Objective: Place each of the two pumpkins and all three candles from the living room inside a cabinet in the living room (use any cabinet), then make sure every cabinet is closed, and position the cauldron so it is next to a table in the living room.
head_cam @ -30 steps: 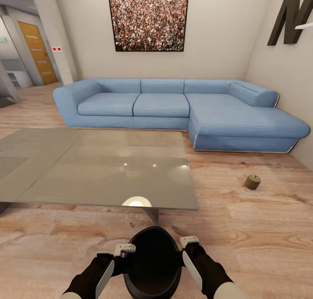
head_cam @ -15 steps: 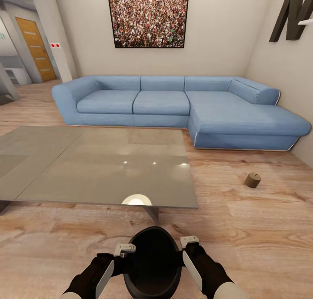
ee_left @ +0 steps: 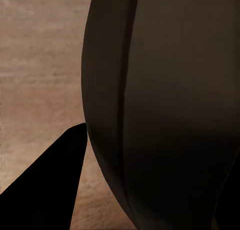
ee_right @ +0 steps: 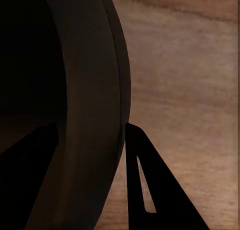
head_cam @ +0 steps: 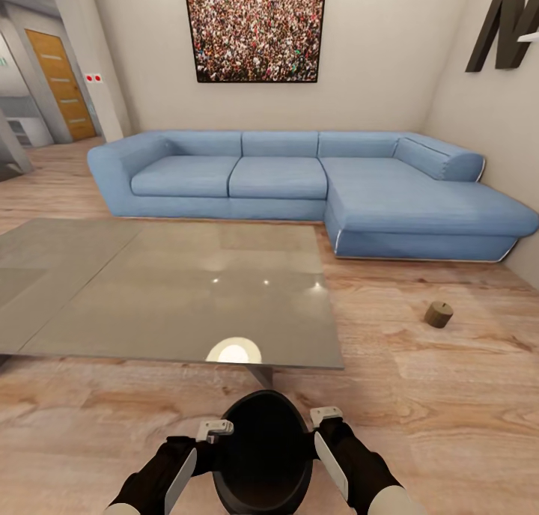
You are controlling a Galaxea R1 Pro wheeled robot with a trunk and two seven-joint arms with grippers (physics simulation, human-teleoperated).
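Note:
Just above the wood floor, the black round cauldron (head_cam: pixel 263 448) hangs in front of me, held from both sides. My left gripper (head_cam: pixel 213 429) is shut on its left rim and my right gripper (head_cam: pixel 326 415) on its right rim. In the left wrist view the cauldron's dark wall (ee_left: pixel 165 109) stands beside one black finger (ee_left: pixel 50 190). In the right wrist view a finger (ee_right: pixel 150 190) lies against the outside of the cauldron's wall (ee_right: pixel 85 115). The low grey glass-topped table (head_cam: pixel 150 290) lies right ahead, its near edge just beyond the cauldron. A small tan cylinder, apparently a candle (head_cam: pixel 439 314), lies on the floor at the right.
A blue L-shaped sofa (head_cam: pixel 299 178) stands against the far wall behind the table, its chaise reaching forward on the right. A framed picture (head_cam: pixel 254 28) hangs above it. A hallway with a wooden door (head_cam: pixel 60 73) opens at far left. Bare floor (head_cam: pixel 449 410) stretches to my right.
The whole view has shifted slightly as I rolled a little closer to the table. Both grippers hold the cauldron the same way as before.

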